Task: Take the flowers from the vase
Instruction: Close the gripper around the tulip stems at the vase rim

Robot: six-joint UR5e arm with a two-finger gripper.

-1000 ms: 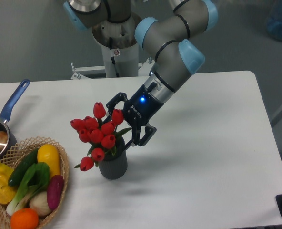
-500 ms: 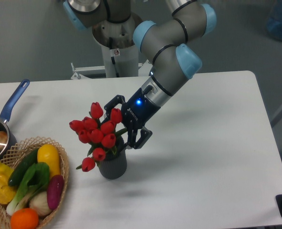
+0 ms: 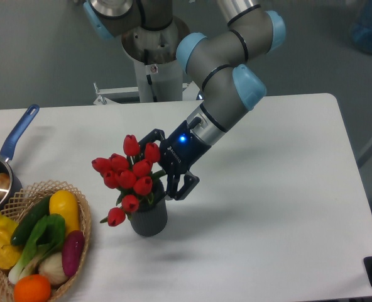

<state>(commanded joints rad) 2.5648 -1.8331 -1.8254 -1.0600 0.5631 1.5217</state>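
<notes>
The end effector [image 3: 163, 165] sits tight against the right side of the flowers [image 3: 128, 178], its two fingers spread wide, one reaching behind the upper buds and the other hanging just above the vase [image 3: 148, 215] rim. Nothing is clamped yet; the stems look to lie in or near the gap, though the buds hide the exact fit. Over the last second it has slid further left and a little lower into the bunch, so the approach looks nearly finished and closing on the stems seems the next step. The flowers have barely shifted and still stand in the vase, directly below and left of the end effector. Further left, well apart, lies a basket [image 3: 80, 245] of vegetables, and beyond it a saucepan [image 3: 7, 160], all on the white table [image 3: 286, 207].
</notes>
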